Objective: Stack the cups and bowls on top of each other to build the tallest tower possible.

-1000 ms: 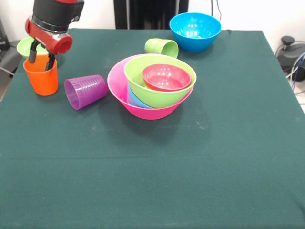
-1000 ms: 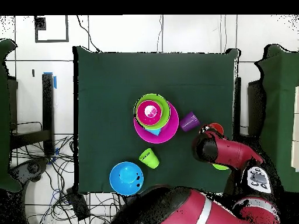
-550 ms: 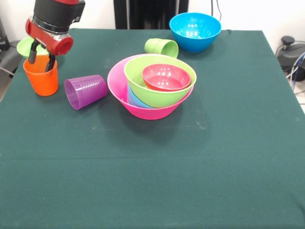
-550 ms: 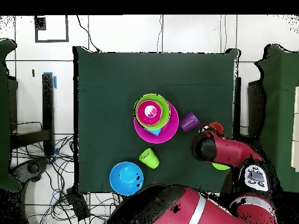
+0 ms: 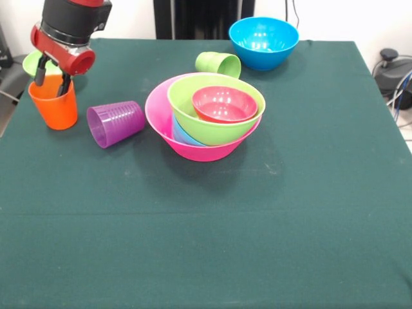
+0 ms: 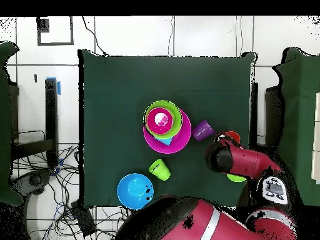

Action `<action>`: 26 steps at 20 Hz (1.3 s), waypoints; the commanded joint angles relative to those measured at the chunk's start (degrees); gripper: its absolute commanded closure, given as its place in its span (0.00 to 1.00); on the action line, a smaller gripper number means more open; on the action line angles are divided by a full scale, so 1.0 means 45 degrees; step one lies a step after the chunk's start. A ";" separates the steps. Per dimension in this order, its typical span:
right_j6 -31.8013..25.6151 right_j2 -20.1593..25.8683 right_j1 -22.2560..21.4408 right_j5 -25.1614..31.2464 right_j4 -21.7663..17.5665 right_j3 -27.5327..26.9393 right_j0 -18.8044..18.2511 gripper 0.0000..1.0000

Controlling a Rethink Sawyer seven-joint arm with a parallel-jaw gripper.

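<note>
1 orange cup stands upright near the table's edge, and it sits directly under the gripper. The 2 dark fingers are both inside the cup's mouth, well apart, so the gripper is open and does not clasp the wall; whether the fingers actually press the plastic I cannot tell. In the overhead view only a sliver of the orange cup shows past the red arm.

Just beside the orange cup lies the purple cup on its side, mouth turned away from the tower. Behind the orange cup, a small green bowl peeks out, partly hidden by the arm.

The tower, well apart from the orange cup, has the pink bowl as base, holding a light blue piece, a green bowl and a red bowl. Beyond it a light green cup lies tipped over, and a blue bowl stands upright.
</note>
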 commanded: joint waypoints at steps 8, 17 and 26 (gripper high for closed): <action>0.0761 0.1426 -0.0099 0.0087 0.0137 -0.0244 0.0029 0.00; 0.0126 0.1850 -0.0793 0.0790 -0.0067 0.0066 -0.0444 0.00; -0.0042 0.1995 -0.1119 0.0966 -0.0219 0.0210 -0.0639 0.00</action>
